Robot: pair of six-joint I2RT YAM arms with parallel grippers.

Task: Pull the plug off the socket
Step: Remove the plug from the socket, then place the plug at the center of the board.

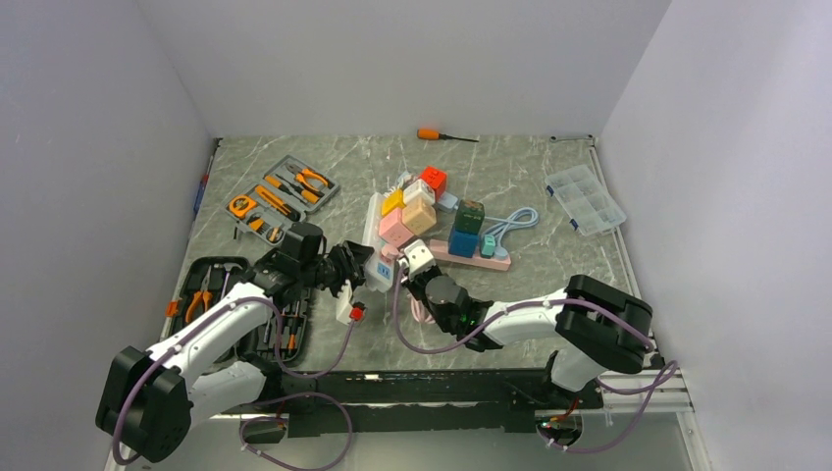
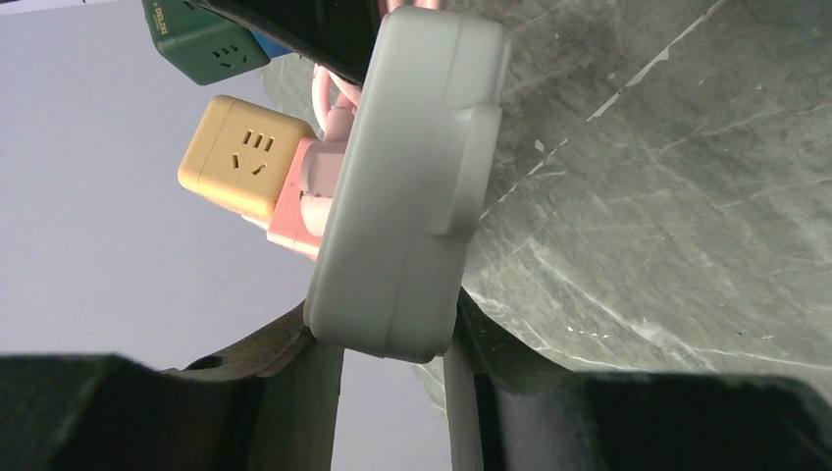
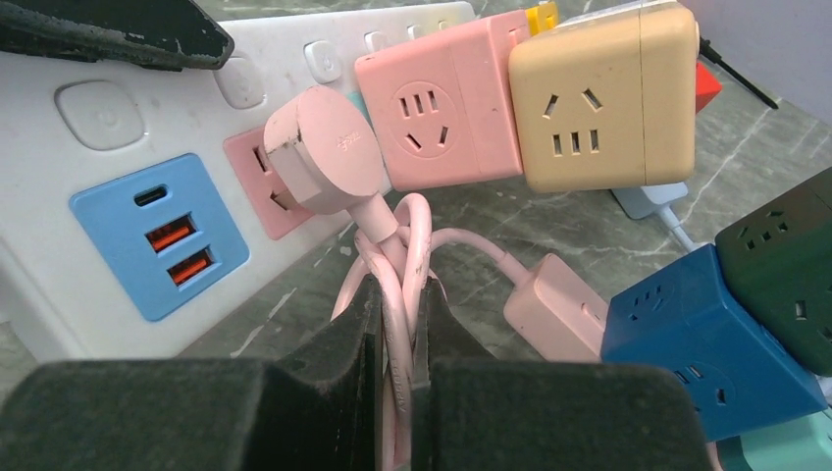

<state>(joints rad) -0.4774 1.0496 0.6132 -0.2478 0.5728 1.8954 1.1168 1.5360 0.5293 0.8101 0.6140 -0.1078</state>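
Right gripper (image 3: 397, 314): jaws narrow, pinched on the pink cable (image 3: 390, 257) just beneath the pink plug (image 3: 319, 147). Several loops of that cable bunch above the pads.

We see the plug at the pink socket panel (image 3: 247, 182) of the white power strip (image 3: 108, 118), its round head tilted. We cannot tell how deep the prongs sit.

Left gripper (image 2: 392, 365): fingers (image 2: 299, 392) clamped on either side of the strip's rounded end. The strip is held on edge, off the marble table (image 2: 687, 196).

Beside the socket panel is a blue USB panel (image 3: 162, 235). On its other side, a pink cube adapter (image 3: 446, 108) is plugged into the strip, with a tan cube (image 3: 603, 93) touching it. Blue cube (image 3: 706, 334) and dark green cube (image 3: 785, 265) lie nearby.

Top view: both grippers meet near the table's centre. An open tool case (image 1: 285, 196) lies on the left, an orange screwdriver (image 1: 437, 134) at the far edge, and a clear organiser box (image 1: 586, 199) on the right.
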